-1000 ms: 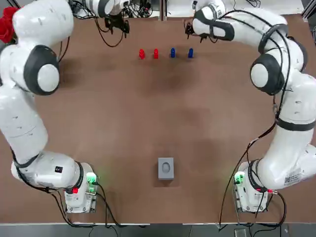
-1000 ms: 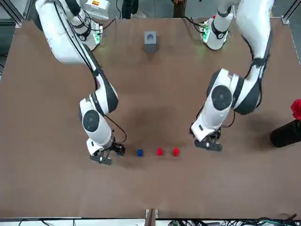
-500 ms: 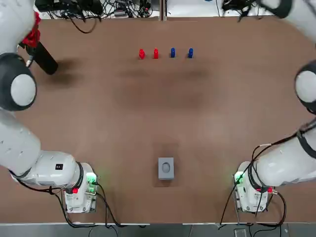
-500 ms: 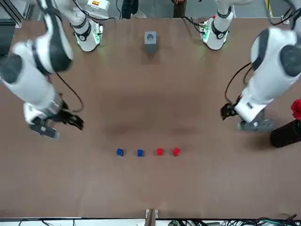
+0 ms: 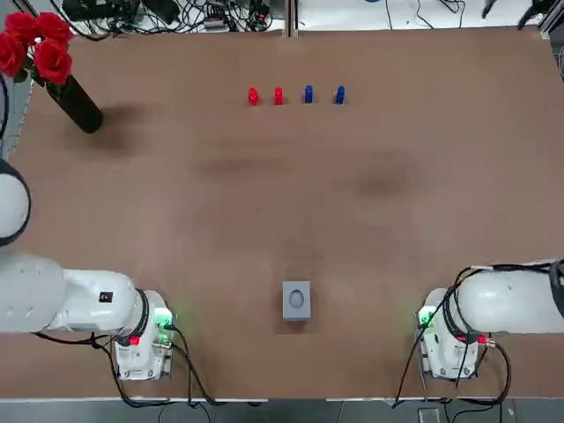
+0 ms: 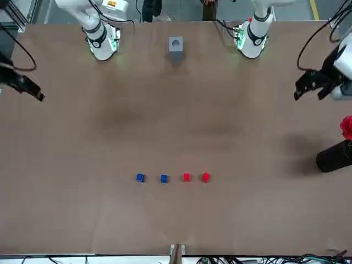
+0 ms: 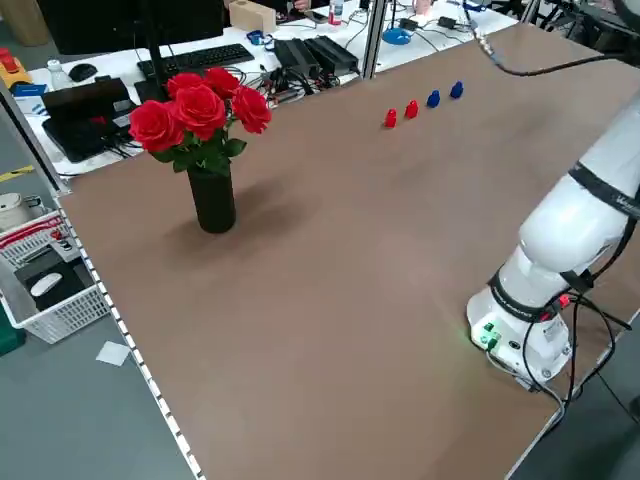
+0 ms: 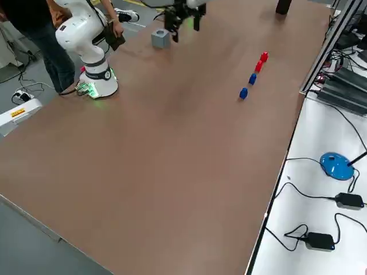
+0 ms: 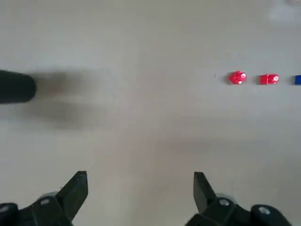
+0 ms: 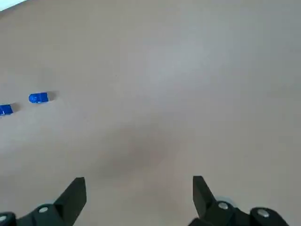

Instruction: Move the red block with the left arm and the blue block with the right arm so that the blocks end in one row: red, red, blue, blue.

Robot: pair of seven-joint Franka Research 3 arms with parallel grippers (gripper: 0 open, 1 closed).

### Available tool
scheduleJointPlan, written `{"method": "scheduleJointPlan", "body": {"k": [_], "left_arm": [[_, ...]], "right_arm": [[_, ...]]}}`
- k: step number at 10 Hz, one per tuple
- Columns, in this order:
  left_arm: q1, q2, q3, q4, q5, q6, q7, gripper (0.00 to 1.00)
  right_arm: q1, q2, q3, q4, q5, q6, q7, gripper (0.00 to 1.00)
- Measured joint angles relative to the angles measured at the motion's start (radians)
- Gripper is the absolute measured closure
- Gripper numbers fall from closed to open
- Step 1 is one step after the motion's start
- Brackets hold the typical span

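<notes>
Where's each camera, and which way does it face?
Top: overhead, looking down; both white arm bases at bottom.
Front: across the brown table, facing the robot; bases at top.
Left side: raised, robot's left, over black vase of red roses; one base.
Right side: raised, robot's right; one base.
Left wrist: past open left gripper toward small red blocks.
Right wrist: past open right gripper toward small blue blocks.
All show blocks.

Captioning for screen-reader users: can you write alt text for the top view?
Four small blocks stand in one row near the far edge of a table: outer red block, inner red block, inner blue block, outer blue block, from left to right. A vase of red roses stands far left; a grey box sits centrally on the near side.
</notes>
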Motion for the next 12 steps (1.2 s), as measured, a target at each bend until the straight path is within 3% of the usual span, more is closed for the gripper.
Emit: {"method": "scheduleJointPlan", "body": {"k": [2, 4, 7, 12], "left_arm": [[0.030, -0.017, -0.012, -0.009, 0.027, -0.002, 0.030, 0.01], [0.030, 0.023, -0.022, 0.036, 0.041, -0.042, 0.032, 0.01], [0.030, 0.112, -0.036, 0.144, 0.041, -0.093, 0.032, 0.01], [0.030, 0.118, -0.036, 0.156, 0.041, -0.102, 0.032, 0.01]], "right_arm": [[-0.001, -0.059, -0.032, -0.006, -0.048, -0.052, -0.099, 0.00], [-0.005, -0.063, -0.059, -0.013, -0.053, -0.054, -0.201, 0.00], [-0.014, -0.063, 0.005, -0.026, -0.054, -0.055, -0.215, 0.00], [-0.025, -0.063, 0.043, -0.027, -0.056, -0.054, -0.268, 0.00]]}}
